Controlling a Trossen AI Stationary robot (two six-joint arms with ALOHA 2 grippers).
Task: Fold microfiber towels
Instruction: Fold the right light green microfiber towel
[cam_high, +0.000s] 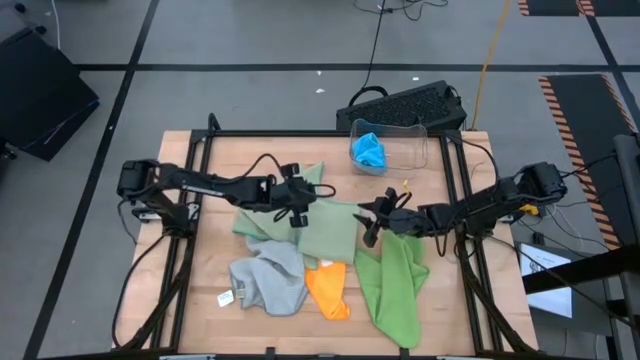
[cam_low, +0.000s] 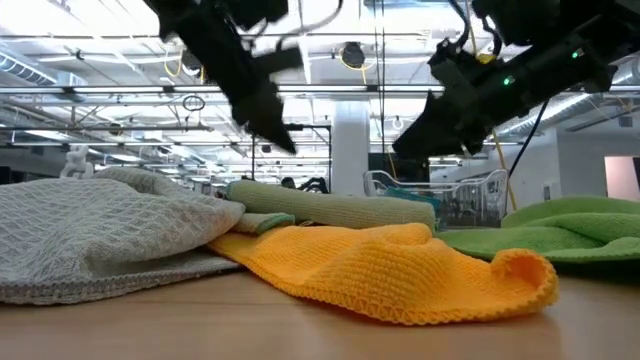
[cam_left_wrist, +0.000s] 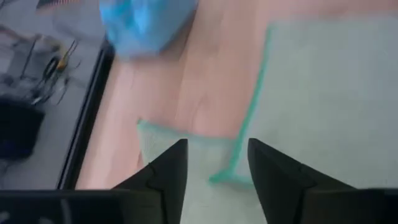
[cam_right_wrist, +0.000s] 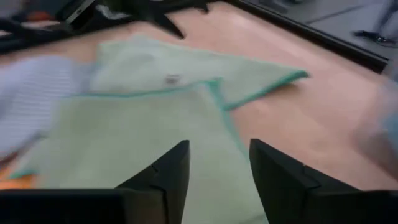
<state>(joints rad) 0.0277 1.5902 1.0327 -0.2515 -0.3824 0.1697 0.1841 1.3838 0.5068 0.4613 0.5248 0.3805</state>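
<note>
High view: soft sage-green microfiber towel (cam_high: 322, 228) is laid mid-table, w/ a folded flap over its upper part. Left gripper (cam_high: 297, 203) is placed over its left edge, right gripper (cam_high: 372, 224) over its right edge.

Wrist views: fingers of both are seen parted w/ nothing between them; sage cloth is seen just beyond the tips, teal-stitched hem (cam_left_wrist: 245, 134) running between the left fingers (cam_left_wrist: 168, 171). Contact cannot be told.

Other items: grey waffle-weave towel (cam_high: 268, 279), orange knit towel (cam_high: 328, 287), lime-green towel (cam_high: 392, 285) are heaped nearer the front edge; bright blue towel (cam_high: 370, 151) is held in a clear plastic bin (cam_high: 420, 135) at the back.

Handling (judged): light, limp, non-fragile; shape not kept when lifted. Best pinched at corners or hem, both layers caught.
</note>
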